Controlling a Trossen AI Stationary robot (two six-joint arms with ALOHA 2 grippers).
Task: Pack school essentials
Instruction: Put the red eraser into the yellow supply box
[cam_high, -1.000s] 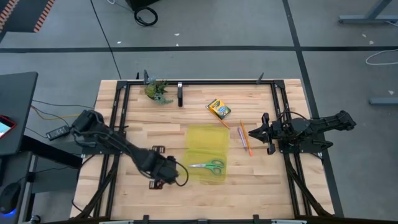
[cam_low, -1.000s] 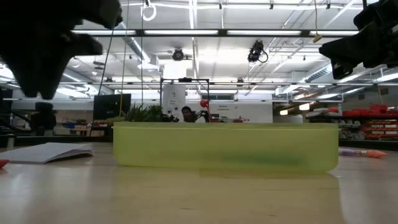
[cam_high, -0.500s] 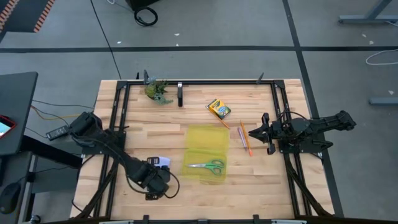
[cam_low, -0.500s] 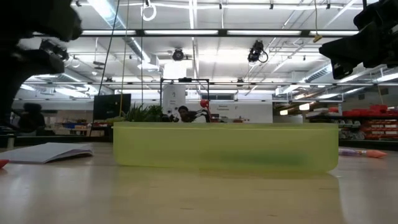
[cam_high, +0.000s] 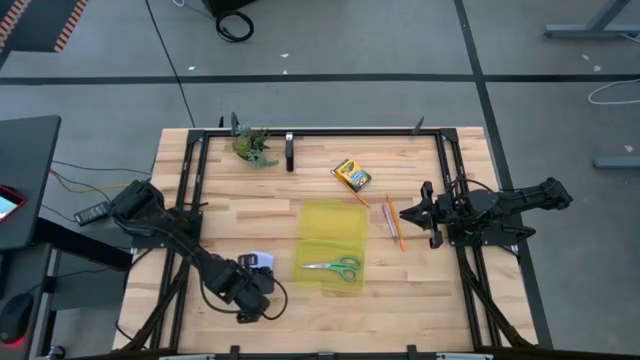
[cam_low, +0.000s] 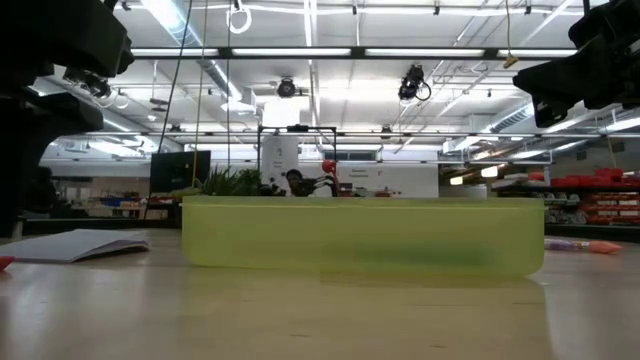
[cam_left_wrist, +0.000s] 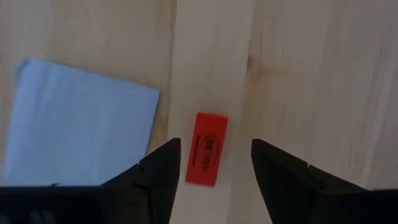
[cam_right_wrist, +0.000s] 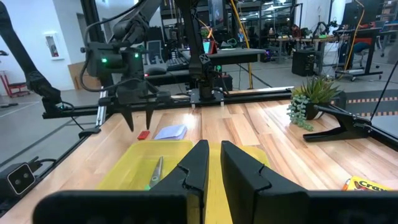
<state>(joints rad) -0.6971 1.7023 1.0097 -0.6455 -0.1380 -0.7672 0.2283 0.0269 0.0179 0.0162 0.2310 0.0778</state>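
A small red eraser (cam_left_wrist: 206, 149) lies flat on the wooden table near its front left, beside a pale blue note pad (cam_left_wrist: 81, 124). My left gripper (cam_left_wrist: 214, 142) points down over the eraser, open, one finger on either side of it and apart from it. It also shows in the high view (cam_high: 245, 290). Green-handled scissors (cam_high: 335, 266) lie inside the translucent yellow case (cam_high: 332, 240) at mid-table. The crayon box (cam_high: 352, 175) lies behind the case; an orange pencil (cam_high: 397, 228) and purple pen (cam_high: 388, 210) lie right of the case. My right gripper (cam_high: 412, 214) waits at the right, shut on nothing.
A leafy green clump (cam_high: 254, 146) sits at the far edge next to a black clamp (cam_high: 290, 152). A black frame rail (cam_high: 320, 132) runs round the table. Bare wood lies between the note pad (cam_high: 262, 260) and the case, and along the near edge.
My left gripper has gone from beside the yellow case toward the table's near edge and has come down lower. The note pad, which it covered in the high view, now shows beside it.
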